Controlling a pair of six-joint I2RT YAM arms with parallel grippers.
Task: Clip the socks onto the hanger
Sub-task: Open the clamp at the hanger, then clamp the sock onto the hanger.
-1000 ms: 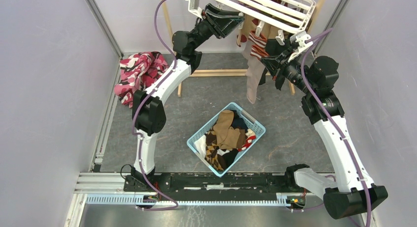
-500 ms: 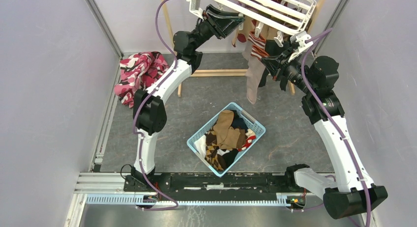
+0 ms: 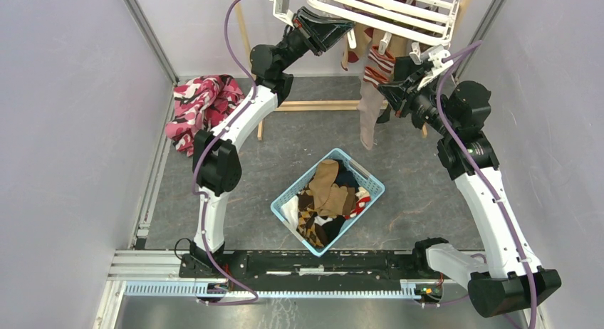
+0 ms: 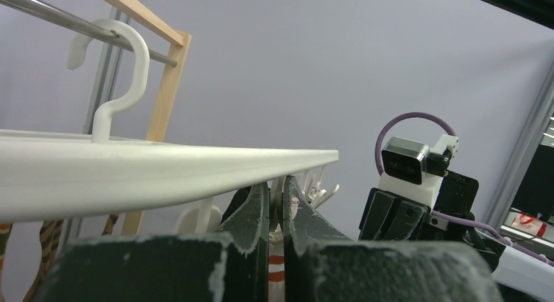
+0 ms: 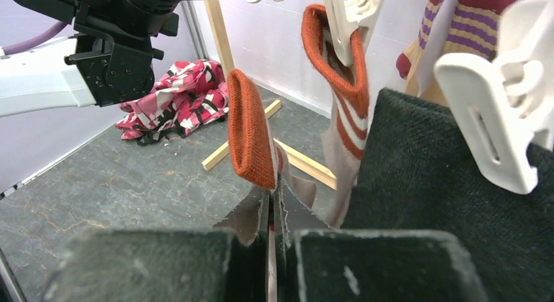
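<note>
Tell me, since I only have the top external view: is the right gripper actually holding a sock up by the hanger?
Observer: Yes. In the right wrist view the right gripper is shut on an orange-cuffed sock, with the cuff standing above the fingertips.
Operator: Is that cuff in a clip yet?
Observer: No, it touches no clip. Beside it, a striped sock hangs from a white clip.
Operator: And the left gripper?
Observer: The left wrist view shows the left gripper closed just under the hanger.
</note>
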